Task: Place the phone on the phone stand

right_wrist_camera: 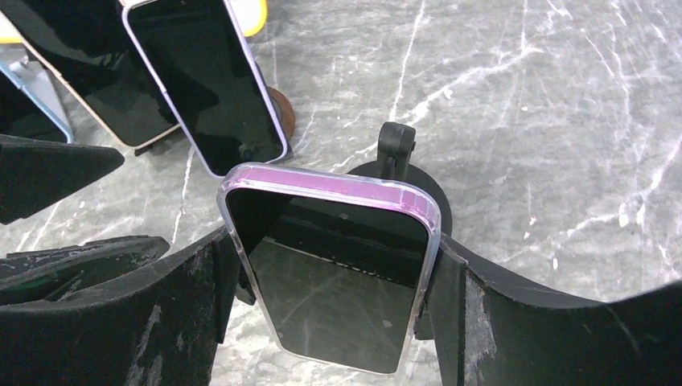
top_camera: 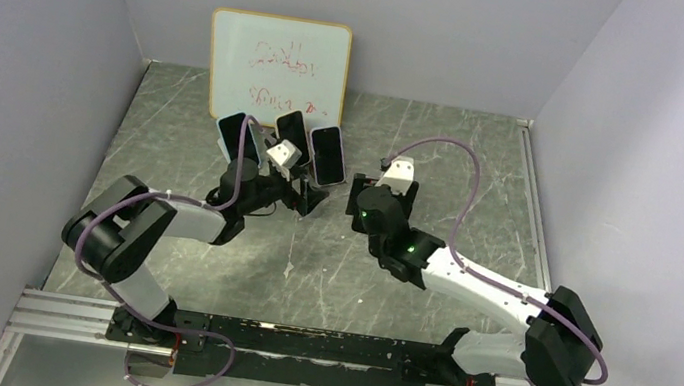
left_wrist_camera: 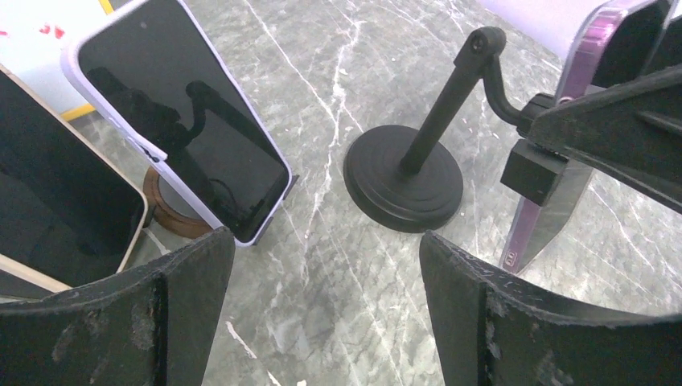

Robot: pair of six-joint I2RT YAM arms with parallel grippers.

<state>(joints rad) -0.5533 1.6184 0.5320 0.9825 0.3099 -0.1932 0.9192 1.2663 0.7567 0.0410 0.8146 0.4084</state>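
Note:
The phone [right_wrist_camera: 326,314] has a dark screen and a clear purple case. It stands tilted between my right gripper's [right_wrist_camera: 331,261] fingers, which are shut on its two long sides. The black phone stand [left_wrist_camera: 404,183] has a round base and a slanted stem; its stem top [right_wrist_camera: 396,141] shows just behind the phone. In the left wrist view the phone [left_wrist_camera: 611,48] sits against the stand's black holder block [left_wrist_camera: 531,170]. My left gripper [left_wrist_camera: 322,257] is open and empty, well above the table, left of the stand. In the top view the phone [top_camera: 326,155] is right of the other phones.
A phone in a lavender case [left_wrist_camera: 181,121] leans on a brown round stand [left_wrist_camera: 165,211]. A beige-cased phone [left_wrist_camera: 56,201] stands left of it. A whiteboard [top_camera: 277,68] leans on the back wall. Grey walls close in the marble table [top_camera: 444,157].

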